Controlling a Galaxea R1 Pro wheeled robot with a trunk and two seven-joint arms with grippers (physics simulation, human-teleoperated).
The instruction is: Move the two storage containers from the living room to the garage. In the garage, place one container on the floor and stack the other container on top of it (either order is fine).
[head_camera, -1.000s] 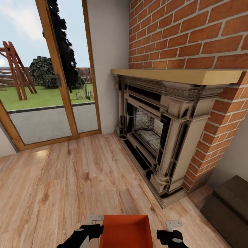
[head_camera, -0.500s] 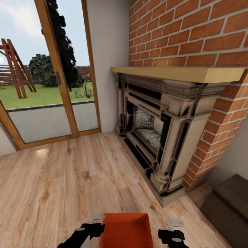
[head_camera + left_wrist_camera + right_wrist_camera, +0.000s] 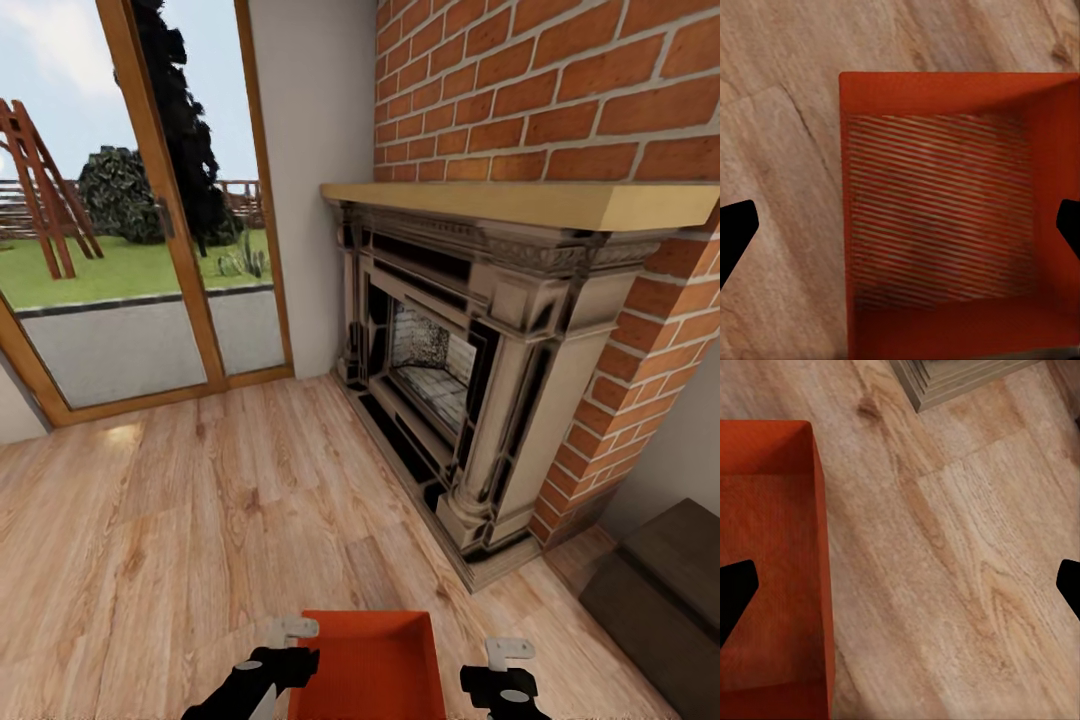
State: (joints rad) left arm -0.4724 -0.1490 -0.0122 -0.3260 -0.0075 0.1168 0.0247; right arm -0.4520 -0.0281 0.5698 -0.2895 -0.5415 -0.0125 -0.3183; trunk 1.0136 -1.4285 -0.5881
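A: Orange-red rectangular open-top plastic bin (image 3: 368,665) low at the near edge of the head view, on the light wood plank floor (image 3: 180,530) of the living room, between the two arms. Looks set there for a two-sided lift, judging by the spacing.

B: Left gripper (image 3: 292,640) just beside the bin's left wall, right gripper (image 3: 508,658) a little apart from the right wall. Neither touching, as far as can be told.

A: Jaws?

B: Spread wide on both sides: dark fingertips at opposite edges of each wrist view, nothing between them being squeezed. Left wrist view straight down into the bin (image 3: 945,217), ribbed bottom and low plain walls plain to see. Right wrist view with one bin wall (image 3: 772,570) along one side, bare planks beyond, and the fireplace base (image 3: 952,379) at the edge.

A: Anything given by the head view alone?

B: Red brick fireplace (image 3: 480,380) with wooden mantel, glass doors (image 3: 140,240) to the garden, dark low cabinet (image 3: 660,590) to the right. Probably still at the pickup step; garage not reached.
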